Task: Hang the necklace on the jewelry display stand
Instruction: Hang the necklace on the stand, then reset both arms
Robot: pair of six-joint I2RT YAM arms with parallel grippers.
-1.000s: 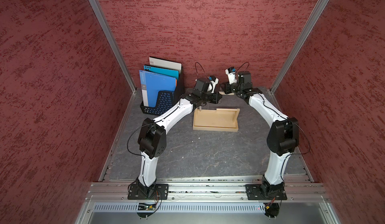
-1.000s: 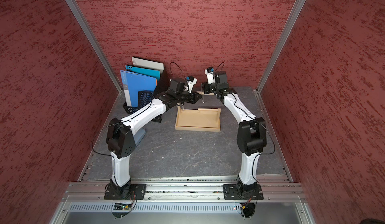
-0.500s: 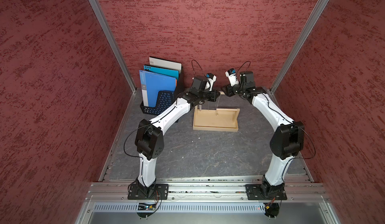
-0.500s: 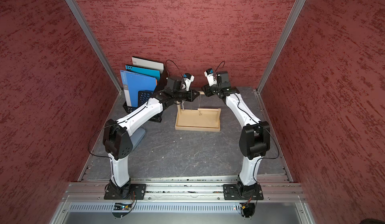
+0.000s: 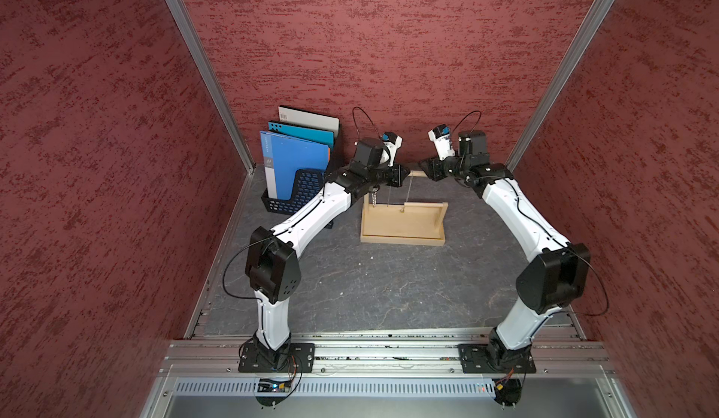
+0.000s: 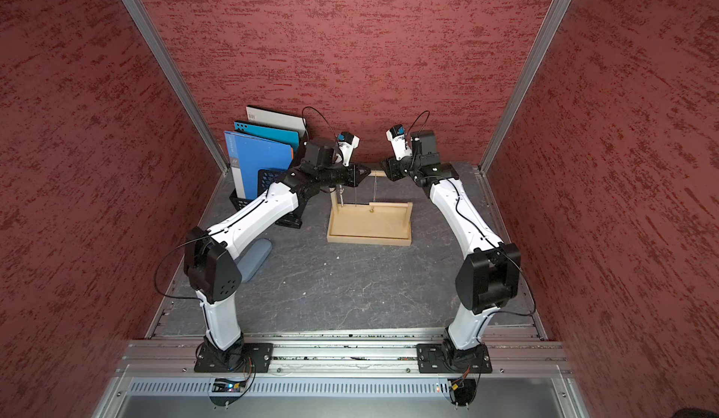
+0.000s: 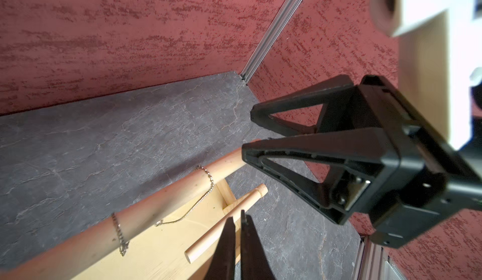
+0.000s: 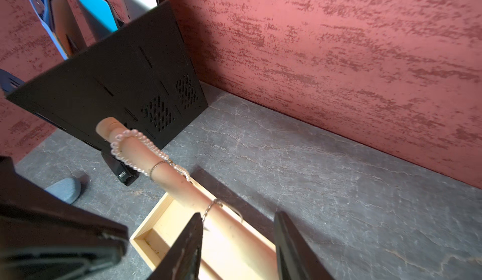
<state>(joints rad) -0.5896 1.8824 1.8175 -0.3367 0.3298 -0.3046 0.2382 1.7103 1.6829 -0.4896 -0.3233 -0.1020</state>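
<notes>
The jewelry display stand (image 5: 400,239) is pale wood, a shallow tray with a long dowel arm (image 7: 167,200) high above it. The necklace (image 7: 207,181), a thin chain, is draped over that arm and hangs toward the tray in two strands (image 5: 407,190). My left gripper (image 7: 236,213) is shut with nothing between its fingers and hovers beside the arm, above the stand's lower bar. My right gripper (image 8: 238,216) is open at the arm's free end, a jaw on either side of it. One of its fingertips (image 8: 197,220) is right beside the chain (image 8: 217,204). Both top views show the two grippers facing each other across the arm.
A pearl strand (image 8: 130,145) is wrapped round the dowel near its post end. A black mesh file rack (image 5: 299,190) with blue folders stands just left of the stand. A grey-blue oval thing (image 6: 255,256) lies by the left arm. The red back wall is close behind.
The grippers were close together over the stand and have drawn apart. The left one has shut and the right one has opened wider. The chain now hangs from the arm.
</notes>
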